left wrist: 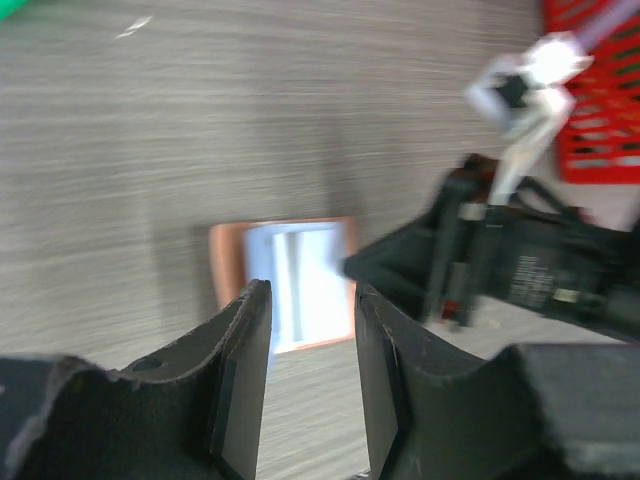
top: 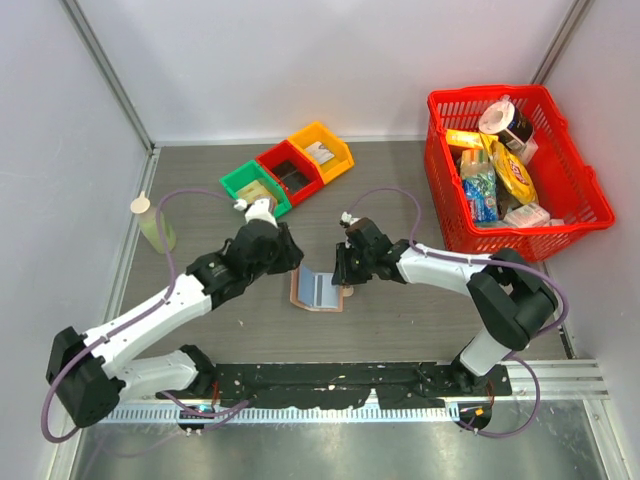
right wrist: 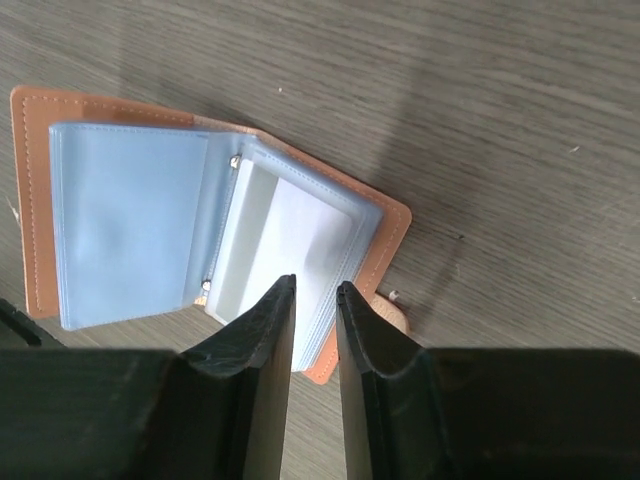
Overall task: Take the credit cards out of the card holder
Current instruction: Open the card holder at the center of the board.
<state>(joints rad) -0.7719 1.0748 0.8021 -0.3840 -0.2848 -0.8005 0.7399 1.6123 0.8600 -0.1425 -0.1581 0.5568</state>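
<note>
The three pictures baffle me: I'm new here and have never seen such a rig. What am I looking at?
Two robot arms are bolted to a table. The wide picture looks down from above; the other two come from cameras on each wrist. Between the arms lies an open card holder, a pale card in its sleeve. The left tool hovers open above it; the right tool sits nearly closed at its edge, grip unclear. Further back stand three coloured bins, a red basket of groceries and a bottle.
</note>
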